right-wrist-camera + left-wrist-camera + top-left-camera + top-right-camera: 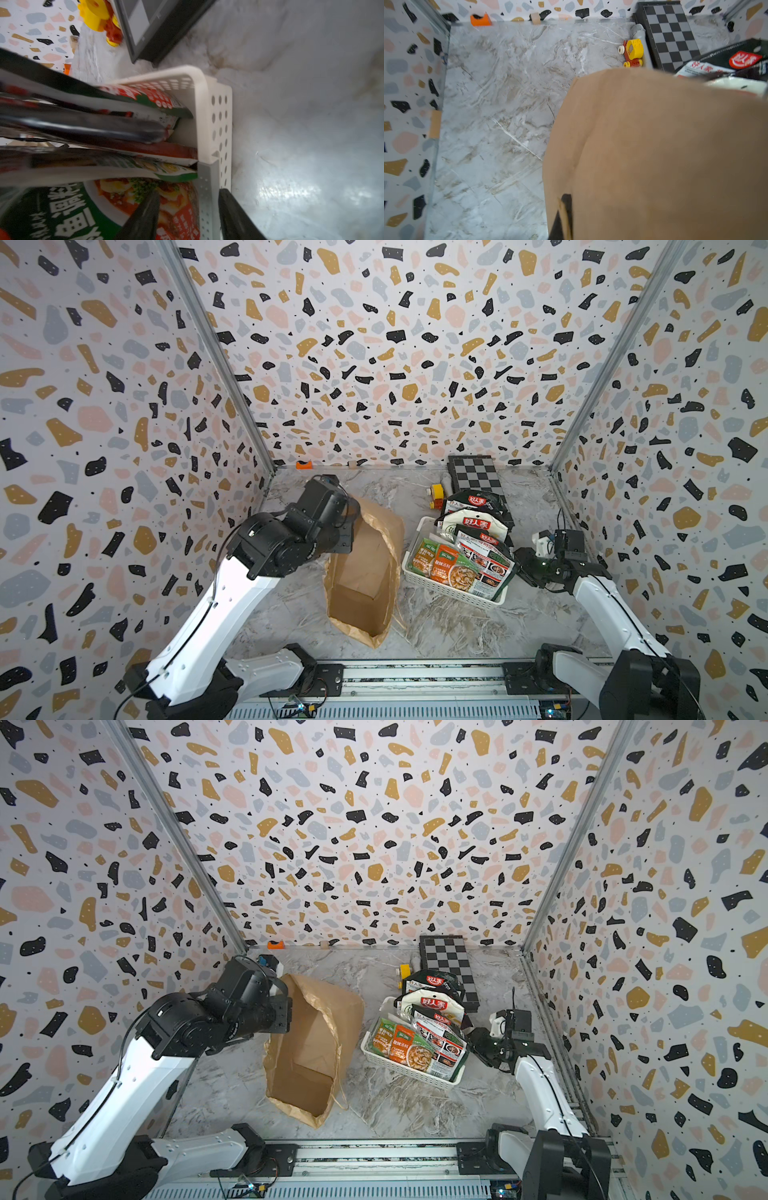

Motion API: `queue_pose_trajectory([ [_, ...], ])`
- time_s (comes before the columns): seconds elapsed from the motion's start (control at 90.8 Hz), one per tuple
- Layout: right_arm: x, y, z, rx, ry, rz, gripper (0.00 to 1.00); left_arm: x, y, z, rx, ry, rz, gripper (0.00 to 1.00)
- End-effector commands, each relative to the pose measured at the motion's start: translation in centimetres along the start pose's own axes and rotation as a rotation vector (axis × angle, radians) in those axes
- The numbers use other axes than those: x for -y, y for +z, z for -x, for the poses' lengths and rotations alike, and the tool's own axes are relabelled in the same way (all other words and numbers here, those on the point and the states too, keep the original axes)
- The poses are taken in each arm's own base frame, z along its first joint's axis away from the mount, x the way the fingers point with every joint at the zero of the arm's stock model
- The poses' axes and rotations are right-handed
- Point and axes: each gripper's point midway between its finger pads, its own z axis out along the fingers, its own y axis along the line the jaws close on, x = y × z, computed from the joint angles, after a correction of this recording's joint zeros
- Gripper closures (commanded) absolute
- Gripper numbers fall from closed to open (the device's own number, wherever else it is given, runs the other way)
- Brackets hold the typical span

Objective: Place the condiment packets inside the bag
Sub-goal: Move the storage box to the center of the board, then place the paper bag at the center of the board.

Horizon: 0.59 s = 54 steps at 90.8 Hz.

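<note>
The tan paper bag [365, 564] [307, 1048] stands in the middle of the table, its mouth gaping toward the front. My left gripper [351, 529] [566, 199] is shut on the bag's [654, 155] far left rim. Several condiment packets [457, 560] [415, 1044] [83, 124] stand upright in a white perforated basket [440, 588] [220, 116] right of the bag. My right gripper [521, 568] [188, 192] is open at the basket's right end. It straddles the wall: one finger [145, 212] lies inside against a green-and-red packet, the other outside.
A folded chessboard [478, 477] lies at the back right behind the basket. A yellow-and-red toy [436, 495] and a grey cylinder [638, 31] sit beside it. An orange piece [304, 465] rests against the back wall. Patterned walls close in three sides.
</note>
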Motion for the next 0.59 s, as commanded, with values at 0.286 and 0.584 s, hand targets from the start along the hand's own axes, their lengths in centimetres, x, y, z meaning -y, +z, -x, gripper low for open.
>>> queue_pose_trajectory([
  [0.286, -10.8, -12.7, 3.5, 0.458, -0.523, 0.155, 0.39, -2.5, 2.7, -1.4, -0.137, -0.341, -0.237, 1.0],
  [0.584, -18.3, -13.8, -2.9, 0.338, -0.855, 0.501, 0.39, -2.3, 3.1, -3.3, -0.135, -0.417, -0.338, 1.0],
])
